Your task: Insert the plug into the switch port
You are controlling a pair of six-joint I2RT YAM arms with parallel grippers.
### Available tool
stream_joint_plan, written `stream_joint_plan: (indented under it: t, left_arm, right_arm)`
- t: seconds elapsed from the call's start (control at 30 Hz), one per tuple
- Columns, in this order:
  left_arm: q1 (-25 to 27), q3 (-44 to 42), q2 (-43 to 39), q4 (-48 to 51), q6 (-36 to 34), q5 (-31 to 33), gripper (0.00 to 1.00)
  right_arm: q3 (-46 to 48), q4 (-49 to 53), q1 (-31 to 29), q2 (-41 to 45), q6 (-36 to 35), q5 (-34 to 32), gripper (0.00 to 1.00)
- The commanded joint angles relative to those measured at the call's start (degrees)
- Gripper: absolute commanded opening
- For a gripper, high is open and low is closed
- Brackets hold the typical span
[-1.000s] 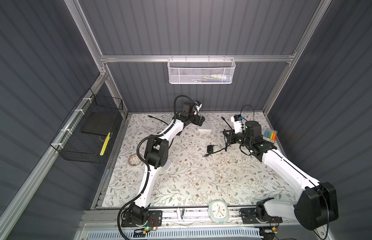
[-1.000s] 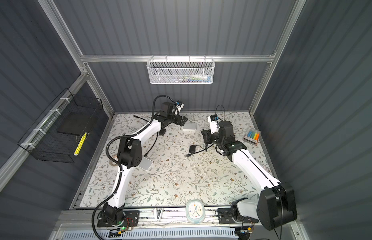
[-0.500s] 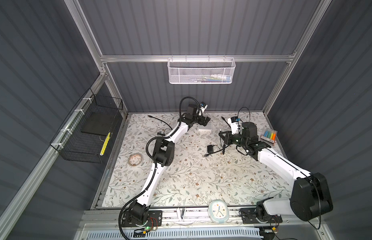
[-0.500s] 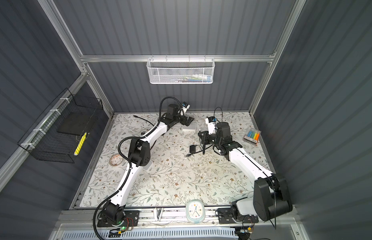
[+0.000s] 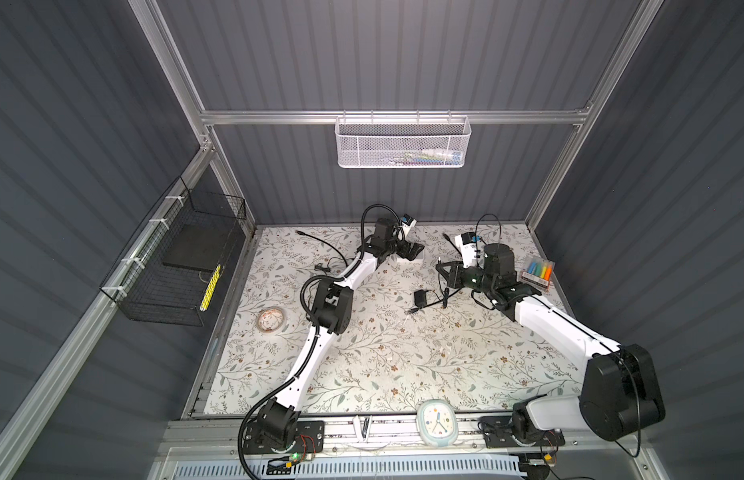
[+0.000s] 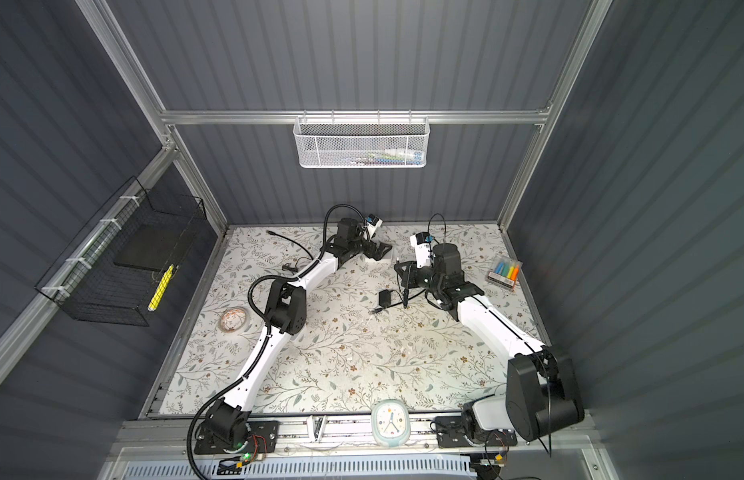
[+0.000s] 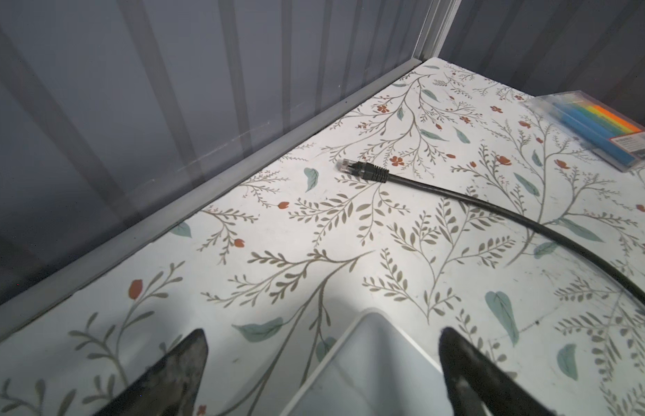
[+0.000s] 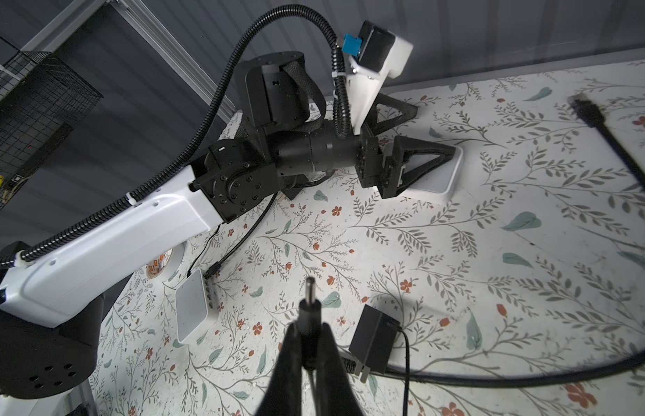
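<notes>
Having swung down and toward three o'clock, the left gripper (image 8: 434,129), wide open and empty, now brackets the switch (image 8: 438,182), likely to steady it for the plug (image 8: 309,302), pinched tight in the right gripper (image 8: 309,329) at the switch's four o'clock.

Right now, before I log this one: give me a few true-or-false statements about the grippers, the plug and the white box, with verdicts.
1. The right gripper is shut on the plug. True.
2. The left gripper is clamped shut on the white box. False: its jaws stand open, one finger on each side of the box.
3. The plug is seated in the white box. False: the right gripper holds it, apart from the box.
4. A pack of markers lies on the table on the right arm's side. True.
5. The black adapter hangs in the air. False: it lies on the table.
</notes>
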State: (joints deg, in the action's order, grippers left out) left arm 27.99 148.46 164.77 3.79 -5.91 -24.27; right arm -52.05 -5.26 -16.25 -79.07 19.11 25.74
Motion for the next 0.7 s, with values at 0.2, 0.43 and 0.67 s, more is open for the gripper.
stream_joint_plan:
  t: [0.2, 0.43, 0.67]
  left_arm:
    - [-1.16, 1.46, -0.69, 6.63, -3.59, -8.3, 0.99]
    - [-1.27, 1.04, -1.29, 14.49, -9.22, -8.25, 0.98]
    - [-1.18, -0.25, -2.29, 17.64, -12.38, -8.48, 0.96]
  right_arm:
    - [0.31, -1.6, 0.61, -1.55, 1.01, 2.21, 0.0]
    - [-0.05, -1.69, 0.69, -2.04, 1.54, 2.87, 0.0]
    - [-0.42, -1.6, 0.68, -2.52, 1.89, 3.33, 0.0]
